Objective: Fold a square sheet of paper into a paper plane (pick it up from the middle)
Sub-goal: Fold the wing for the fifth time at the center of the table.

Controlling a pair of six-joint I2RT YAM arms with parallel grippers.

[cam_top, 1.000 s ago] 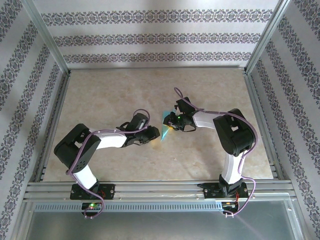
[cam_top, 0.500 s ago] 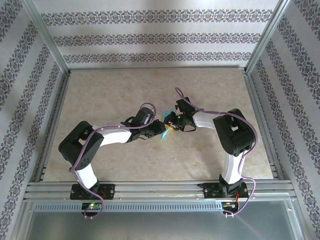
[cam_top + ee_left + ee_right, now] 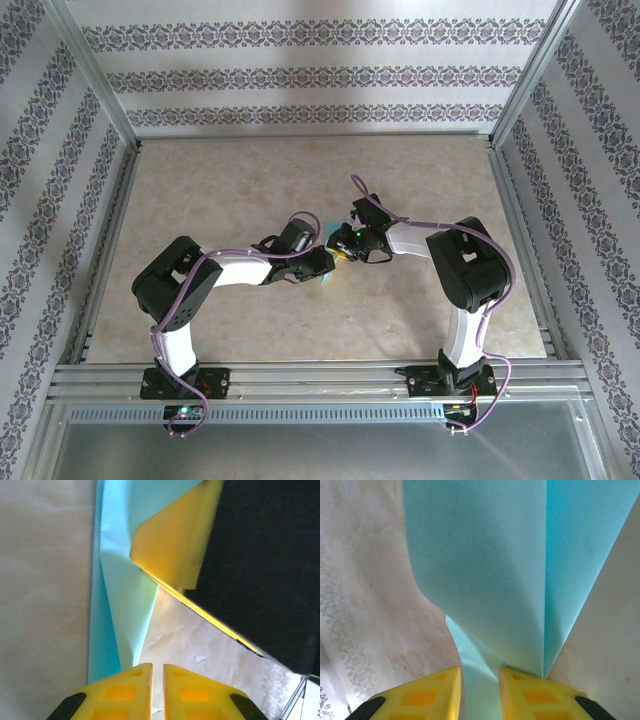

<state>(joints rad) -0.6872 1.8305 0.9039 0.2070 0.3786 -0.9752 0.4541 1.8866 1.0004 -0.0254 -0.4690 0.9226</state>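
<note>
beige table [image 3: 200, 180] | top: paper plane [image 3: 326, 272] sliver | wrist: right end effector [image 3: 480, 672] part open

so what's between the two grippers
The plane: the right gripper is part open around it, and the left gripper is shut by its edge. Both wrist views show it.

Blue on beige
The paper plane [image 3: 485, 570] is showing light blue; the left gripper's fingers [image 3: 125, 692] are glowing yellow; the table [image 3: 220, 190] is looking beige-marbled, the walls [image 3: 300, 75] purple-striped floral.
</note>
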